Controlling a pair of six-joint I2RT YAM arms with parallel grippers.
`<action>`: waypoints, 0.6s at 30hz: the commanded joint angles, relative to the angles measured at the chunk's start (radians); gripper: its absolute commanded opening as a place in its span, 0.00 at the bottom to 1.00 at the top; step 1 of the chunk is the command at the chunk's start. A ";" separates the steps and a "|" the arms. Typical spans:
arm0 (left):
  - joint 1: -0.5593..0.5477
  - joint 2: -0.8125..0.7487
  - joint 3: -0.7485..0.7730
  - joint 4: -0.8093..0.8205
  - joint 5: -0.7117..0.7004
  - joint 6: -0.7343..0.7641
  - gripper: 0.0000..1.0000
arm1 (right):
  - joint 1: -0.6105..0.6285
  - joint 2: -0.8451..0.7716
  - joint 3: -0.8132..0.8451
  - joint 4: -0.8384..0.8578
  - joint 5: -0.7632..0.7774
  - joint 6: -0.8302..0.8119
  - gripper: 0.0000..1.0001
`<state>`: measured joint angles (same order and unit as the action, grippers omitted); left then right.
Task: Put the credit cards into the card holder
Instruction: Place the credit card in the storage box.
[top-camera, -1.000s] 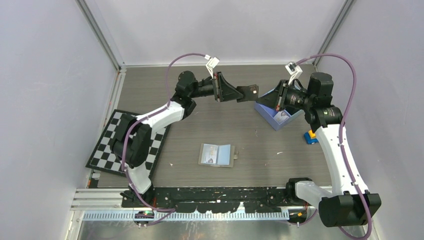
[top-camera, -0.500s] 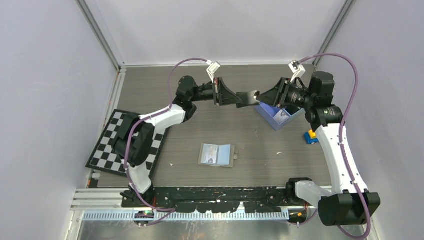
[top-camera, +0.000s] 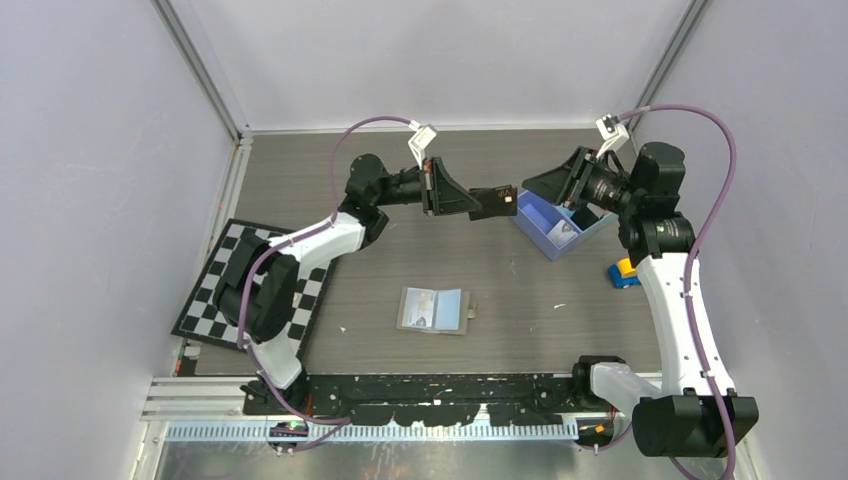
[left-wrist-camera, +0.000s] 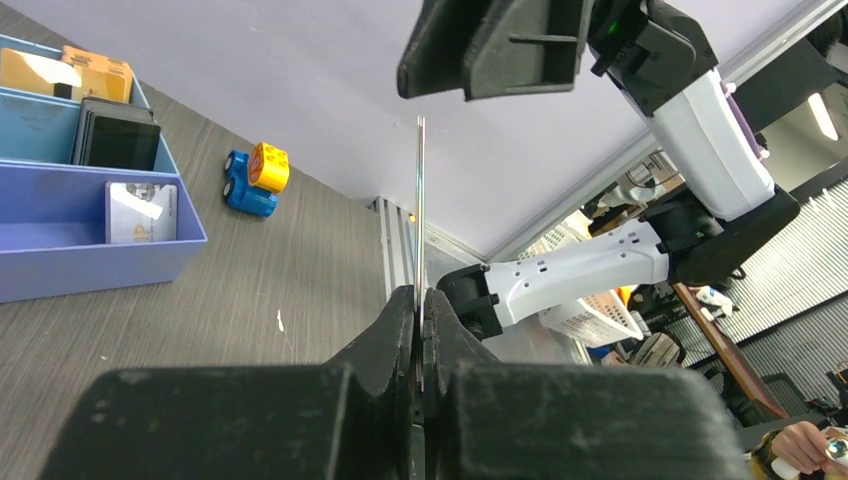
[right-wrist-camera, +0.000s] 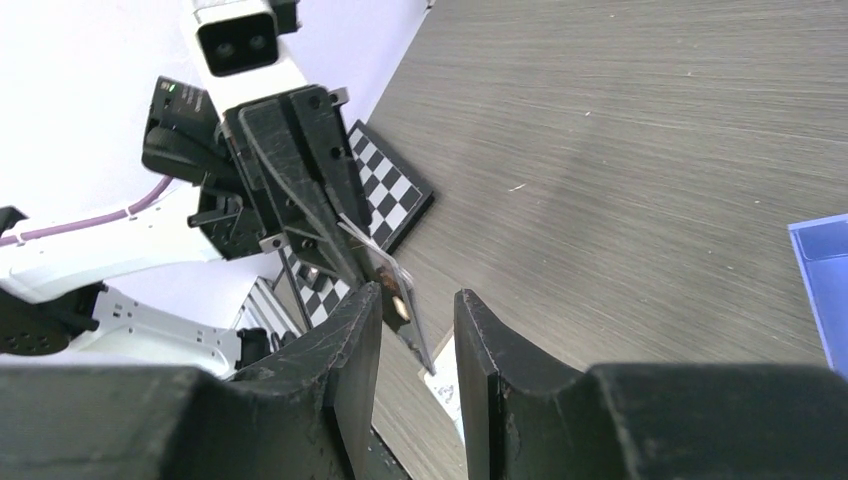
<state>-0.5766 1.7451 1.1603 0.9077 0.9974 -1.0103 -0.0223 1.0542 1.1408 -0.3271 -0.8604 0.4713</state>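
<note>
My right gripper (top-camera: 540, 185) has drawn back from the handover, its jaws now parted with nothing in them. The card (top-camera: 508, 198) is left pinched in the closed left gripper (top-camera: 498, 203), edge-on in the air over the far side of the table (top-camera: 500, 270). The grey wood-grain table is walled on the left, far and right sides. A checkerboard mat (top-camera: 225, 290) lies at its left edge, under the left arm. The blue three-compartment tray (top-camera: 545, 232) sits at far right, just beside the held card and below the right gripper. Seen from the left wrist, its near compartment holds a whitish card (left-wrist-camera: 140, 212), the middle one dark cards (left-wrist-camera: 118, 140) and the far one orange cards (left-wrist-camera: 70, 75). The card holder (top-camera: 433, 310) lies open at mid-table towards the near edge, pale blue inside up, well apart from both grippers, with bare tabletop all round it. A blue and yellow toy car (top-camera: 622, 272) stands by the right wall, near the tray and close to the right arm.
</note>
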 joint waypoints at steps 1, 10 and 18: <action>-0.004 -0.070 -0.010 0.013 0.021 0.034 0.00 | -0.016 0.011 0.028 0.021 -0.029 0.014 0.38; -0.007 -0.080 -0.007 -0.010 0.020 0.047 0.00 | -0.015 0.025 0.025 0.020 -0.103 0.016 0.41; -0.012 -0.085 -0.003 -0.028 0.021 0.058 0.00 | -0.014 0.071 0.020 0.023 -0.129 0.022 0.39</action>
<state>-0.5842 1.7081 1.1492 0.8696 1.0050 -0.9817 -0.0364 1.1126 1.1408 -0.3290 -0.9463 0.4789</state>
